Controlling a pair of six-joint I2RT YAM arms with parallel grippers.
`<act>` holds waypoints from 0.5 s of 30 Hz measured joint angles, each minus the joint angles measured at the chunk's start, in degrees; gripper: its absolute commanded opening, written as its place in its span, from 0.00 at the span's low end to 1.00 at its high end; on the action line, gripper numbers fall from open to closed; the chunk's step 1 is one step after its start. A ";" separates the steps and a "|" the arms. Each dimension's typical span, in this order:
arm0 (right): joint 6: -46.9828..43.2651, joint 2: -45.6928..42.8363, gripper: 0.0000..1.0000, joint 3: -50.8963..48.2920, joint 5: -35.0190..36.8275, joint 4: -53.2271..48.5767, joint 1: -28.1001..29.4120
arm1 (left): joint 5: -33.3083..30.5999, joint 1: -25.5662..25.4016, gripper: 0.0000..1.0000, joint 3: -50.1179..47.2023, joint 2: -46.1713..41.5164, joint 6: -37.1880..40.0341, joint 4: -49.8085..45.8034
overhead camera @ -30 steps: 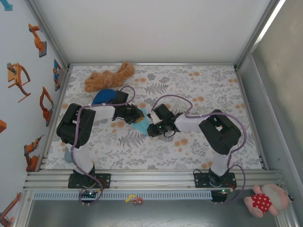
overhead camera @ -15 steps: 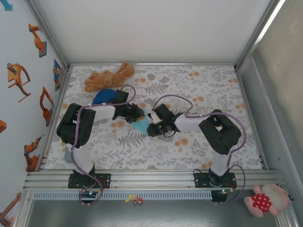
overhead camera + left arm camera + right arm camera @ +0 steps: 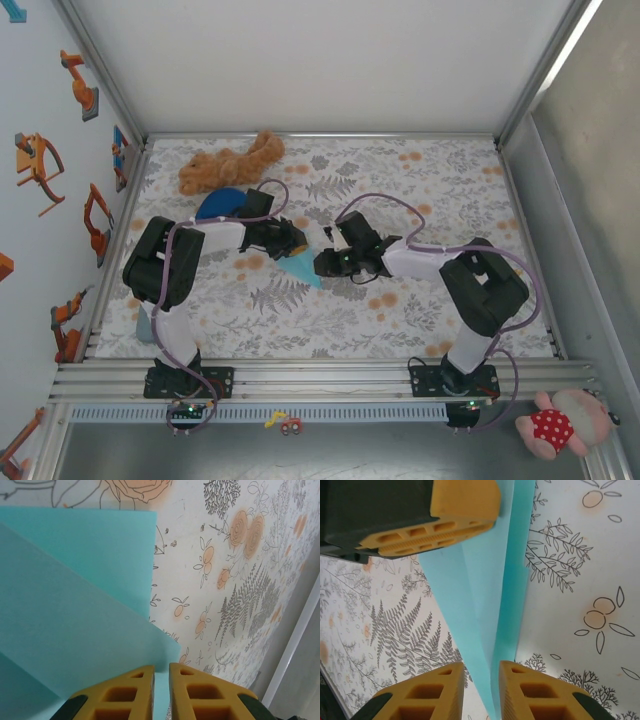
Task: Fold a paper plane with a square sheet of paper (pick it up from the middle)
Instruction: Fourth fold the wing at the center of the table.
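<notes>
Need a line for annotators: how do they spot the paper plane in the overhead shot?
On the floral table mat, look mid-table where the left fingers and right fingers nearly meet. The paper plane is the pale cyan pointed wedge there, unlike the dark blue dome and tan plush toy farther back.

Both arms are folded inward with elbows out, wrists meeting nose to nose ahead of the bases. Left gripper [image 3: 291,240] sits low, jaws down to a thin slit (over the paper plane [image 3: 303,268], not pinching it). Right gripper [image 3: 324,263] is just beside it, pointing left, jaws parted with a clear gap, straddling the plane and not clamping. One left fingertip [image 3: 465,500] is right in front of the right wrist camera.
</notes>
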 measured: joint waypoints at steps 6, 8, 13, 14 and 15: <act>2.01 1.25 0.15 0.00 -3.28 4.13 -0.15 | 0.13 0.00 0.17 0.79 0.59 0.35 -0.17; 2.29 2.51 0.14 0.20 -4.44 4.92 -0.15 | 0.13 0.00 0.17 0.94 0.74 0.50 -0.22; 2.82 5.46 0.13 1.03 -6.19 5.70 -0.15 | 0.15 0.00 0.17 1.07 1.05 0.74 -0.44; 2.91 5.79 0.13 1.09 -6.38 5.77 -0.15 | 0.15 0.00 0.17 1.18 1.20 0.76 -0.46; 2.93 6.01 0.13 1.11 -6.56 5.77 -0.15 | 0.15 0.00 0.16 1.29 1.38 0.76 -0.46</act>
